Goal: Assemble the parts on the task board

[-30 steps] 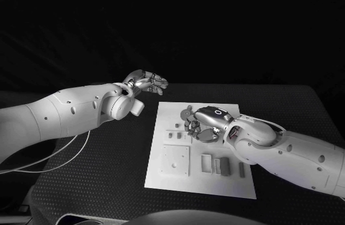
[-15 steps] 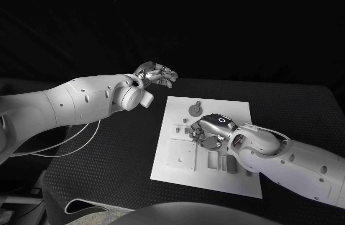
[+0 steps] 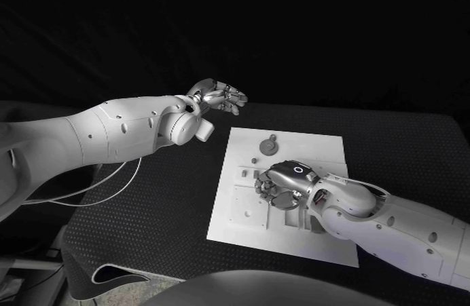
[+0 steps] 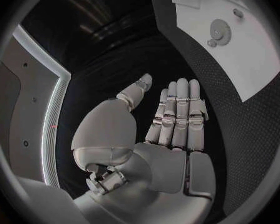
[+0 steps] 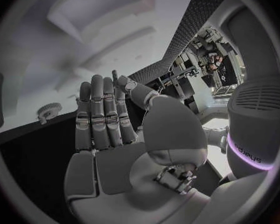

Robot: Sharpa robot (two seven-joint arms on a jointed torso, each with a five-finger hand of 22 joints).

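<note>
— Where does the task board (image 3: 323, 146) lie?
— Flat on the table, a white plate, directly under the right hand's (image 3: 281, 182) fingers (image 3: 266, 192).
— And the parts?
— A round gear-like piece (image 3: 269, 145) lies just beyond those fingertips. Small blocks (image 3: 244, 175) sit beside them, a square plate (image 3: 245, 209) and upright bars (image 3: 292, 219) nearer the body.

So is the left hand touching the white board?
Apart. In the left wrist view the left hand is part open, fingers bent, over the black table, with a dark strip of table between its fingertips and the board.
</note>
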